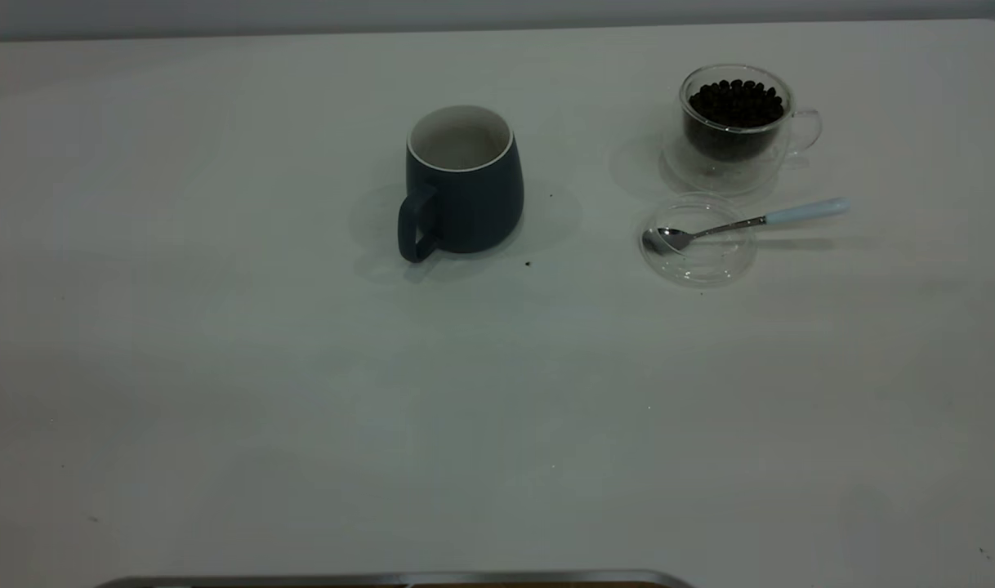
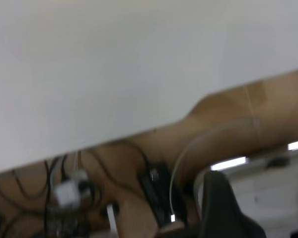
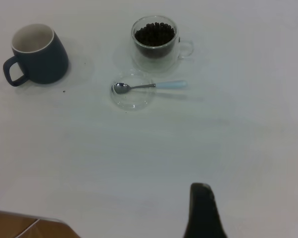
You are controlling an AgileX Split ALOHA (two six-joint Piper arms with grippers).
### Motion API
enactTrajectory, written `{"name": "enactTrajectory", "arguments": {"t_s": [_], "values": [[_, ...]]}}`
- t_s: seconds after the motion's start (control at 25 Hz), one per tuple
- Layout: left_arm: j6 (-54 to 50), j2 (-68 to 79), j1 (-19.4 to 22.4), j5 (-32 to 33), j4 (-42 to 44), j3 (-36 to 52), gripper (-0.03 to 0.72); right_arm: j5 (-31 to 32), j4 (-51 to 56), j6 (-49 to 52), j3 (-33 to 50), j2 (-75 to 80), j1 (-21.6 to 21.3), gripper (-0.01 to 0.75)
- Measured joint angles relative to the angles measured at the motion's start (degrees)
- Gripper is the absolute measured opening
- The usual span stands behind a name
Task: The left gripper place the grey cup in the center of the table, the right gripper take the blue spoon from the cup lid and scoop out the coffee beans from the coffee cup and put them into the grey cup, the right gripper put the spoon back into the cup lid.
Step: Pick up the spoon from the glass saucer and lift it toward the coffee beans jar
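The grey cup (image 1: pixel 465 196) (image 3: pixel 39 62) stands upright near the middle of the table (image 1: pixel 301 392), its handle toward the front left and its white inside bare. Back right stands the clear coffee cup (image 1: pixel 734 135) (image 3: pixel 156 44), full of coffee beans (image 1: pixel 736 102). Just in front of it lies the cup lid (image 1: pixel 698 257) (image 3: pixel 131 101), with the blue spoon (image 1: pixel 742 222) (image 3: pixel 149 86) resting bowl-down in it and its handle overhanging to the right. Neither arm appears in the exterior view. My right gripper (image 3: pixel 201 188) hovers shut, well back from the objects. My left gripper (image 2: pixel 260 208) hangs open beyond the table edge.
A tiny dark speck (image 1: pixel 528 264) lies just right of the grey cup. In the left wrist view the table edge (image 2: pixel 139 131) runs across, with cables (image 2: pixel 69 193) and a brown floor below it. A metal strip (image 1: pixel 383 580) borders the table's front.
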Motion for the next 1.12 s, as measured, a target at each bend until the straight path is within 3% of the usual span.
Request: {"name": "enactTrajectory", "arguments": {"t_s": [0.28, 0.72, 1.12], "values": [[0.0, -12.29, 0.71, 0.42, 0.0, 0.1, 0.475, 0.0, 0.0, 0.0, 0.0, 0.0, 0.0, 0.562], [0.0, -24.1, 11.65, 1.46, 0.0, 0.1, 0.475, 0.0, 0.02, 0.0, 0.0, 0.0, 0.0, 0.561], [0.0, -24.1, 11.9, 1.48, 0.0, 0.1, 0.475, 0.0, 0.07, 0.0, 0.0, 0.0, 0.0, 0.561]]}}
